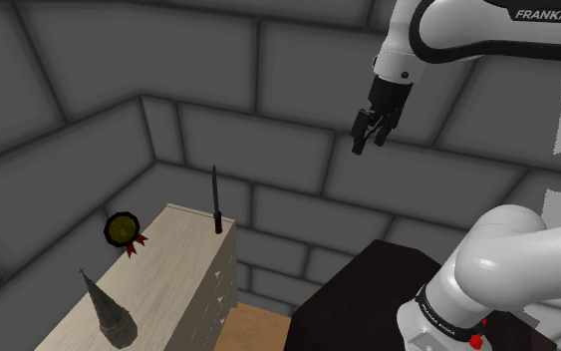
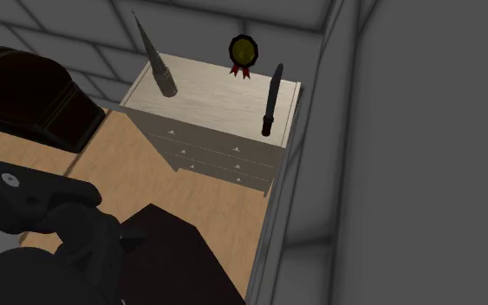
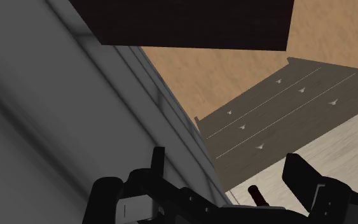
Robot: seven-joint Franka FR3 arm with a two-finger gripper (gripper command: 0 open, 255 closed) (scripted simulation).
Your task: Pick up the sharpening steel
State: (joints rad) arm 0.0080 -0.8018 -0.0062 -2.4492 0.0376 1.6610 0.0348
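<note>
The sharpening steel [image 1: 215, 199] is a thin black rod standing on end at the corner of a pale dresser top [image 1: 168, 269], close to the grey wall. In the second exterior view the steel [image 2: 271, 100] rises near the right edge of the dresser top [image 2: 207, 87]. My gripper [image 1: 368, 135] hangs high in the air, well to the shoulder view's right of the steel and far above it. In the wrist view the gripper [image 3: 228, 159] is open with nothing between its fingers, and one end of the steel [image 3: 257, 194] shows just below them.
A grey cone [image 1: 107, 309] and a round dark-yellow badge with red ribbons [image 1: 122, 229] also stand on the dresser. Its drawer fronts [image 2: 216, 152] face the wooden floor. My dark stand [image 1: 368, 289] sits beside it. A dark piece of furniture [image 2: 25, 87] is on the second exterior view's left.
</note>
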